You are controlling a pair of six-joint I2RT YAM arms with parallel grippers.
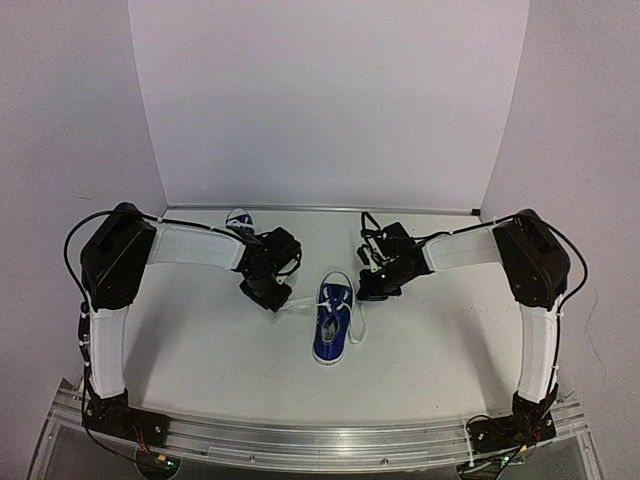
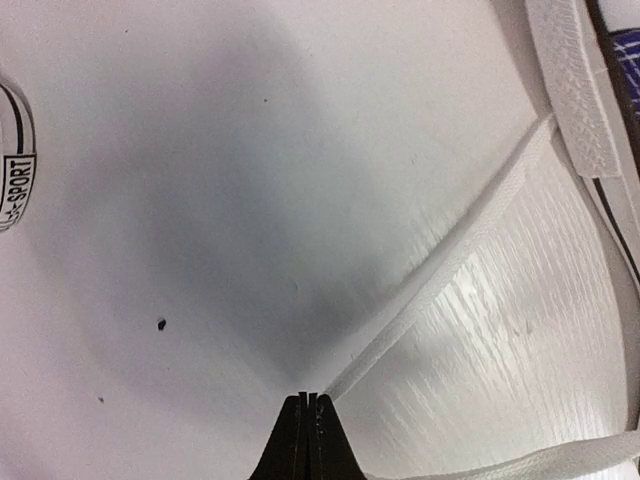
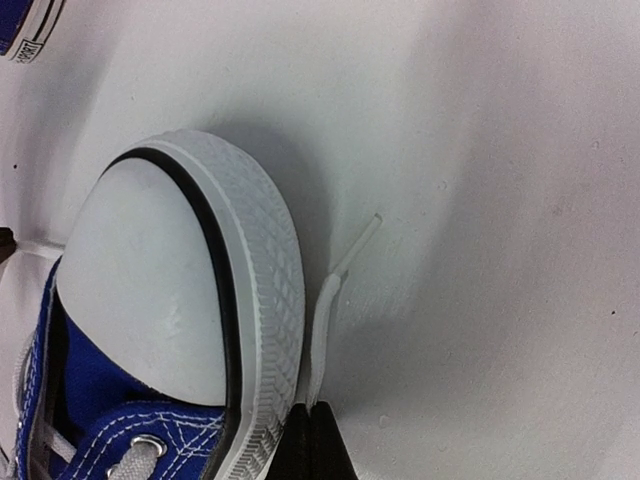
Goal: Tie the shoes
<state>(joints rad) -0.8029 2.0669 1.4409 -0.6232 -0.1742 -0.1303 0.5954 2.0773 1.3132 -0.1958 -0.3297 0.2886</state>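
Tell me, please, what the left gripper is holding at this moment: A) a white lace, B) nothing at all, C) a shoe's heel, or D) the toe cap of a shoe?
A: in the left wrist view the left gripper is closed on the white lace, which runs up toward the shoe.

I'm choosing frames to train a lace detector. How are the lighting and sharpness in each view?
Top external: even, soft light, only faint shadows on the table, shoe small but sharp. Left wrist: a broad dark shadow mid-frame, streaky glare beside the crisp lace. Right wrist: close toe cap slightly soft, shadow beside its sole; second lace clear.
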